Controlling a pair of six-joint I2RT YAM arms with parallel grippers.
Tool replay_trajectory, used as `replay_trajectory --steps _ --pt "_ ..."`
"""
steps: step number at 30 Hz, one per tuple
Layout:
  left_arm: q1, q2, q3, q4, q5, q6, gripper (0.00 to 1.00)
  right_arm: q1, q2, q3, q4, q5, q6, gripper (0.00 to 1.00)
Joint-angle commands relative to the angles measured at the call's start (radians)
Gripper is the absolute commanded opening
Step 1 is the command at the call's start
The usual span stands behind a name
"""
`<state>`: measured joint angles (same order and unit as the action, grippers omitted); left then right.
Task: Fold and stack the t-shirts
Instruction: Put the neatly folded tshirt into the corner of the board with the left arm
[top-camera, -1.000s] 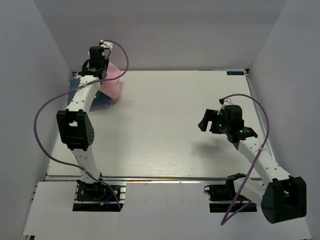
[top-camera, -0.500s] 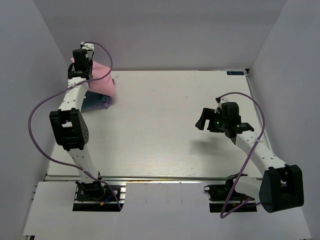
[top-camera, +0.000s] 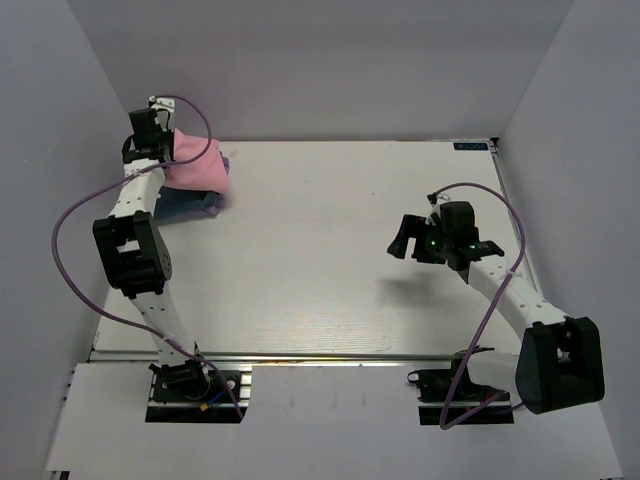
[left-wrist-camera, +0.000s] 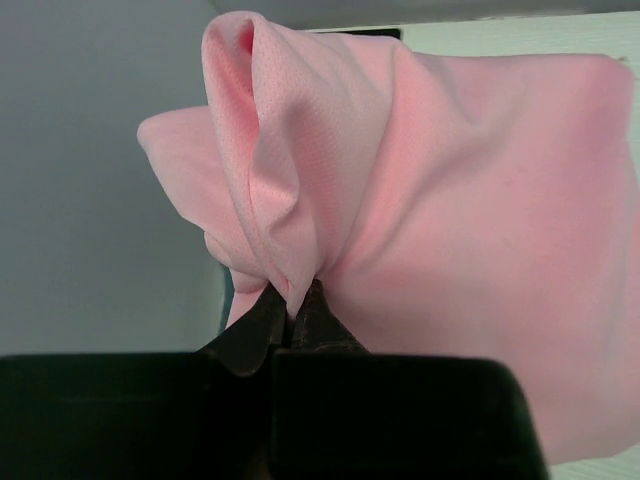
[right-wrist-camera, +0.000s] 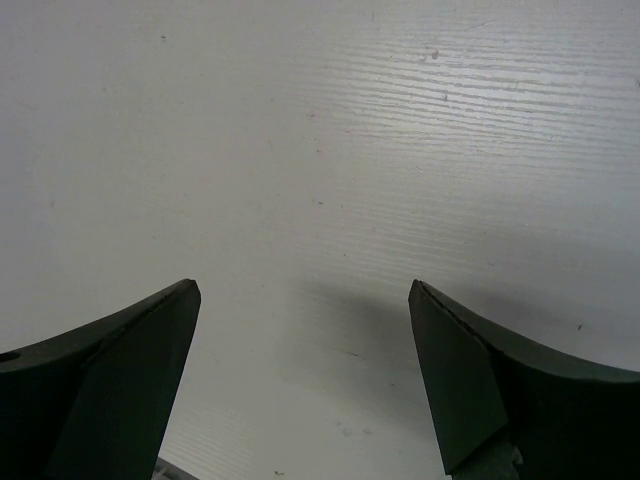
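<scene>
The left hand (left-wrist-camera: 293, 305) is clamped tight on a bunched fold of the light pink t-shirt (left-wrist-camera: 450, 200), its fingertips nearly swallowed by the cloth. The shirt is held up at the far left corner of the desk (top-camera: 330, 250) and drapes from the hand down and rightward, its long axis slanting toward the desk; the wrist view cuts off its lower edge. Beneath it, mostly covered, lie a dark teal-blue t-shirt (top-camera: 183, 205) and a sliver of pale lavender t-shirt (top-camera: 213, 205), their outlines unreadable. The right hand (top-camera: 405, 241) hangs wide open above the desk's right side, holding nothing.
</scene>
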<state>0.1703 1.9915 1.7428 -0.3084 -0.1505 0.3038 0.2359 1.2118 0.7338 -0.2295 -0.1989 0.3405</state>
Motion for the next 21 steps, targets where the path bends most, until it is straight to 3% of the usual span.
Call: replay_trajectory --steps 1,15,21 --pt "0.000 -0.080 -0.017 0.037 0.136 -0.017 0.00 0.003 -0.001 0.038 0.044 -0.025 0.011 0.91" --pt "-0.020 -0.276 0.006 0.029 0.474 -0.109 0.00 0.005 -0.006 0.021 0.050 -0.080 0.012 0.91" --pt "-0.020 -0.290 0.027 0.017 0.485 -0.121 0.00 0.006 -0.024 0.015 0.048 -0.077 0.008 0.91"
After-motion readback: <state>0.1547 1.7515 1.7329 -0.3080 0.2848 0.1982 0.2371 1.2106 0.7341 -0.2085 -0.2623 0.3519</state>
